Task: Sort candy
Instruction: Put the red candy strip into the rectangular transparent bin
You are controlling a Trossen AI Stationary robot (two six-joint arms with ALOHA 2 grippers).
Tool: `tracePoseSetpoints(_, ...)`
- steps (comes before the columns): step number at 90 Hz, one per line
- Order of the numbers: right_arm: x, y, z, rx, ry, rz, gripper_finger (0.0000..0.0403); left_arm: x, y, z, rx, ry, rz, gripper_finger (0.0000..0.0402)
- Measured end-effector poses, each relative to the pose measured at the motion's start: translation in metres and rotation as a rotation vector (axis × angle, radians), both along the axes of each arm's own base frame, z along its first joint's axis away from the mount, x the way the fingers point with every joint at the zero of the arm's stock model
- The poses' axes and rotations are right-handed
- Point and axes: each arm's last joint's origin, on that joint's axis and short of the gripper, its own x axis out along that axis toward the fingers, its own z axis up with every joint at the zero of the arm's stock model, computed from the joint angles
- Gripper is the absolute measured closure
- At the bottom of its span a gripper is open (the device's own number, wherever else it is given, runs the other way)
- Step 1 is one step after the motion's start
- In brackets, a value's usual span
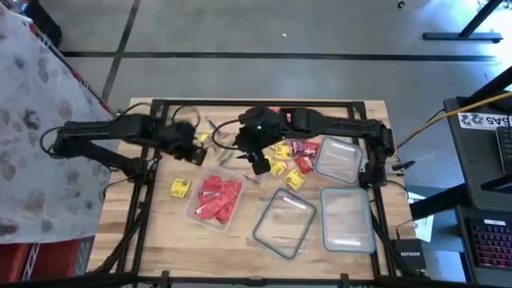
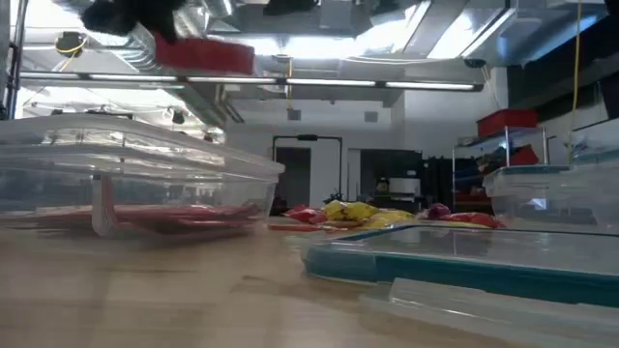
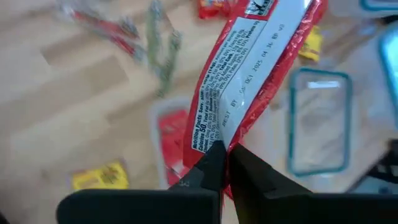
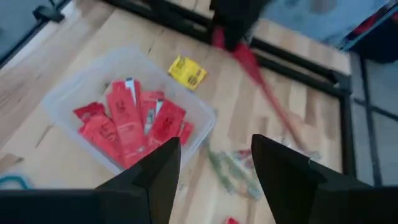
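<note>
Now | left gripper [image 3: 225, 163] clamps red candy packet [image 3: 249, 74] | label "50"

both dark arms reach inward from opposite sides, raised off the counter. the left hand [image 3: 227, 163] has its fingers pinched tight together on a red candy packet [image 3: 249, 74]. the right hand [image 4: 214, 165] hovers with fingers spread wide, holding nothing.

Three clear containers [image 1: 214, 200]; one lone yellow candy [image 1: 179, 188]; red candies uncountable.
</note>
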Motion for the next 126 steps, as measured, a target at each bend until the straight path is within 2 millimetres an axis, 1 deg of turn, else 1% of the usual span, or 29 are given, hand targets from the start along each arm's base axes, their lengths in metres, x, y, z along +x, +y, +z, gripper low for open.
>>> tracePoseSetpoints(9, 0.002, 0.000, 0.003, -0.015, -0.041, 0.010, 0.0217, -0.007, -0.016, 0.002, -0.010, -0.017, 0.007, 0.0400)
tracePoseSetpoints(20, 0.008, 0.001, 0.004, -0.002, -0.095, 0.031, 0.0217, -0.012, -0.031, 0.003, -0.009, -0.024, -0.065, 0.0400)
tracePoseSetpoints(32, 0.013, 0.007, 0.001, 0.072, -0.089, 0.010, 0.0217, -0.015, -0.045, 0.003, 0.007, -0.028, -0.153, 0.0400)
tracePoseSetpoints(40, 0.014, 0.013, -0.003, 0.084, -0.063, -0.011, 0.0217, -0.017, -0.052, 0.003, 0.050, -0.032, -0.204, 0.0400)
tracePoseSetpoints(46, 0.017, 0.016, -0.009, 0.108, -0.048, -0.059, 0.0217, -0.019, -0.056, 0.003, 0.053, -0.036, -0.219, 0.0400)
tracePoseSetpoints(56, 0.020, 0.023, -0.018, 0.190, 0.005, -0.175, 0.0217, -0.018, -0.066, 0.003, -0.011, -0.053, -0.215, 0.0400)
tracePoseSetpoints(66, 0.022, 0.031, -0.022, 0.286, 0.029, -0.257, 0.0217, -0.015, -0.078, -0.002, 0.015, -0.054, -0.178, 0.0400)
tracePoseSetpoints(75, 0.023, 0.038, -0.022, 0.347, 0.034, -0.289, 0.0217, -0.012, -0.089, -0.016, -0.028, -0.070, -0.121, 0.0400)
tracePoseSetpoints(84, 0.022, 0.048, -0.023, 0.382, 0.046, -0.297, 0.0217, -0.007, -0.107, -0.036, -0.078, -0.135, -0.161, 0.0400)
tracePoseSetpoints(93, 0.020, 0.063, -0.024, 0.380, 0.072, -0.252, 0.0217, -0.012, -0.120, -0.061, -0.148, -0.171, -0.132, 0.0400)
tracePoseSetpoints(100, 0.018, 0.073, -0.026, 0.354, 0.088, -0.208, 0.0217, -0.016, -0.130, -0.077, -0.187, -0.257, -0.092, 0.0400)
tracePoseSetpoints(108, 0.020, 0.078, -0.029, 0.339, 0.096, -0.183, 0.0217, -0.020, -0.140, -0.095, -0.219, -0.350, -0.052, 0.0400)
tracePoseSetpoints(117, 0.022, 0.078, -0.033, 0.342, 0.104, -0.193, 0.0217, -0.026, -0.143, -0.118, -0.278, -0.368, -0.004, 0.0400)
tracePoseSetpoints(126, 0.024, 0.078, -0.036, 0.364, 0.109, -0.213, 0.0217, -0.031, -0.139, -0.141, -0.289, -0.390, 0.087, 0.0400)
